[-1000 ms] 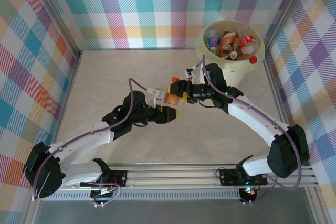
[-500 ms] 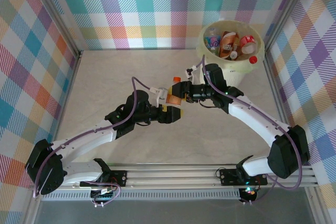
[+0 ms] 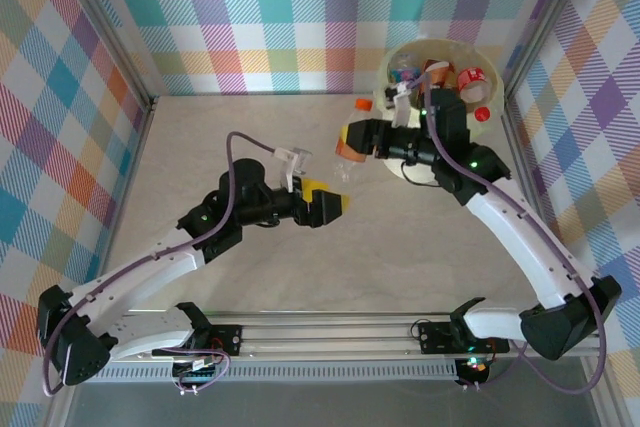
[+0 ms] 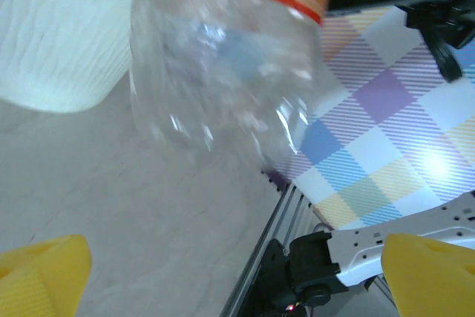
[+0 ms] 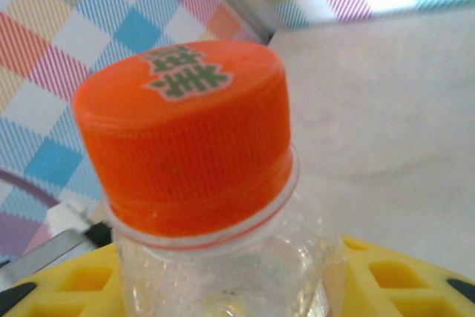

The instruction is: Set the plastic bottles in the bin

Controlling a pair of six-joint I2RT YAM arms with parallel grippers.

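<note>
A clear plastic bottle (image 3: 350, 150) with an orange label and an orange cap (image 3: 363, 104) was held in the air over the counter (image 3: 220, 137), just left of the bin (image 3: 450, 44) and a little nearer than its far rim. The right jaws were pinching it across the body. From the right wrist, the cap (image 5: 185, 131), printed with a green mark on a pale patch, stood above the clear neck, with the yellow pads (image 5: 386, 280) close on either side below it. From the left wrist, the same bottle (image 4: 223, 72) hung base-down above the pale counter (image 4: 111, 206), the orange band at its upper end, with the ribbed cream wall of the bin (image 4: 59, 35) behind it to the left. The left jaws were spread wide and empty, their yellow fingertips (image 4: 37, 276) at the two lower corners of that view, apart from the bottle. Seen from above, those fingertips (image 3: 338, 205) sat nearer and slightly left of the bottle, near the middle of the counter. The bin stood in the far right corner with other plastic bottles (image 3: 470, 77) lying inside it, red and orange labels among them. Plaid walls (image 3: 300, 7) closed in the counter on three sides.
</note>
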